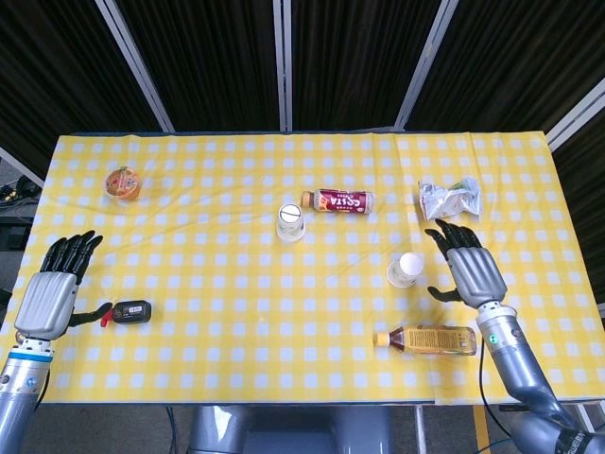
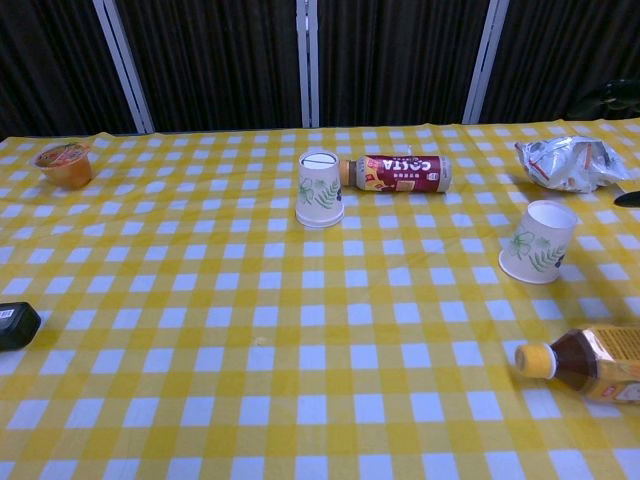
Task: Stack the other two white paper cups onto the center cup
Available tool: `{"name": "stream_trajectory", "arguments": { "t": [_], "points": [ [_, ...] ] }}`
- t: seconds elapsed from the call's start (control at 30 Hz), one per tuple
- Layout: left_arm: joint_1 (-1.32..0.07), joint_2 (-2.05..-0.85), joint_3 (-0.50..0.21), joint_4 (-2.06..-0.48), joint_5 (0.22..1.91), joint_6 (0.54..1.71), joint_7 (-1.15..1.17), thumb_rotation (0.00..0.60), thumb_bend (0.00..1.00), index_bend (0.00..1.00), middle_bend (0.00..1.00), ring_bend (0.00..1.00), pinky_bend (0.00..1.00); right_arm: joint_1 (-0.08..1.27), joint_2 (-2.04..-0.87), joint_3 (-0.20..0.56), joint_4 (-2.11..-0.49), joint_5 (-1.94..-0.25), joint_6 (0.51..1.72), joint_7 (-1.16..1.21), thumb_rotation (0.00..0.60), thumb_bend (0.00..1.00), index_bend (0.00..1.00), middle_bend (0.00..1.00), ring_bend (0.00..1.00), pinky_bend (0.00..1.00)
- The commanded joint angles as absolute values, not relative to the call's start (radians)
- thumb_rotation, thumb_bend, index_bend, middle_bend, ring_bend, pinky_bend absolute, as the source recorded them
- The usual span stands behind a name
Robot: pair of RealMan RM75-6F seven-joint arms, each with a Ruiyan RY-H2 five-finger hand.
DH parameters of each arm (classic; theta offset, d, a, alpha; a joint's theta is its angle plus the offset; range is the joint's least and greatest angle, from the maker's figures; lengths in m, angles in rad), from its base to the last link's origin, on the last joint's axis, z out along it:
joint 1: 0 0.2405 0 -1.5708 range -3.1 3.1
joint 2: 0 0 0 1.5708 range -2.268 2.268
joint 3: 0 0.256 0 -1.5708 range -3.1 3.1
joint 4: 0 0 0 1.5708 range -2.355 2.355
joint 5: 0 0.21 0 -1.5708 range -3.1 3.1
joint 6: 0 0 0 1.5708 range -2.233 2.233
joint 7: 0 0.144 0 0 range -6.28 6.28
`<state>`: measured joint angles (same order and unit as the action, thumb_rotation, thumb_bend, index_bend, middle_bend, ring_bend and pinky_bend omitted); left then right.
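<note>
Yellow-and-white checked cloth covers the counter (image 1: 236, 331) where two white paper cups stand upside down, rims on the cloth, a pose that would let one drop over another as a stack. The centre cup (image 1: 290, 222) sits just beside a red-labelled coffee bottle (image 1: 338, 200) lying on its side; the right-hand cup (image 1: 406, 270) stands well apart from it, toward the near right. Only these two cups show in either view, so where the third one is cannot be told.

The right hand (image 1: 470, 269) hovers just beside the right-hand cup, on its outer side, fingers (image 1: 444, 236) spread apart and holding nothing. Its palm seems turned toward the cup, which suggests a sideways grasp is being lined up. In the chest view only a dark sliver shows at the right edge, too little to identify.

The left hand (image 1: 52, 293) is at the near left edge, fingers apart and empty, its thumb close to a small black device (image 1: 129, 311) with a red end; whether they touch cannot be told.

A tea bottle (image 1: 430, 340) lies on its side near the right arm, close enough to be knocked during a reach. A crumpled silver snack bag (image 1: 450, 199) and an orange jelly cup (image 1: 122, 182) lie at the far side, clear of the work. No stacking is done yet.
</note>
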<state>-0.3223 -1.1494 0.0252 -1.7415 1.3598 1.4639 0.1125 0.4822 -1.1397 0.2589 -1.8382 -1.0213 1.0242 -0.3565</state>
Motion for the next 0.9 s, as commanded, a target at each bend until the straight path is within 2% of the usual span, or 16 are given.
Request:
{"name": "stream_trajectory", "arguments": {
  "t": [0.03,0.2,0.5,0.7,0.9],
  "points": [
    [-0.318,-1.149,0.019,-1.741,1.362,1.460,0.112,0.600,0.17,0.00,0.00,0.00,0.00,0.527,-1.169,0.266,-1.830,-0.965,1.001,-0.402,0.600,0.11,0.22,0.00,0.00,0.00],
    [-0.312,-1.148,0.008,-1.739,1.363,1.449,0.108,0.600,0.17,0.00,0.00,0.00,0.00,0.551,-1.202,0.249,-1.817,-0.934,0.998,-0.427,0.600,0.11,0.26,0.00,0.00,0.00],
    [-0.299,-1.146,-0.008,-1.744,1.380,1.433,0.098,0.600,0.17,0.00,0.00,0.00,0.00,0.591,-1.277,0.219,-1.756,-0.902,1.008,-0.450,0.600,0.12,0.24,0.00,0.00,0.00],
    [-0.289,-1.143,-0.022,-1.741,1.389,1.431,0.077,0.600,0.17,0.00,0.00,0.00,0.00,0.610,-1.315,0.211,-1.698,-0.888,1.000,-0.441,0.600,0.20,0.23,0.00,0.00,0.00],
    [-0.281,-1.136,-0.031,-1.745,1.398,1.430,0.064,0.600,0.17,0.00,0.00,0.00,0.00,0.632,-1.330,0.204,-1.663,-0.840,0.978,-0.453,0.600,0.20,0.23,0.00,0.00,0.00]
  ]
}}
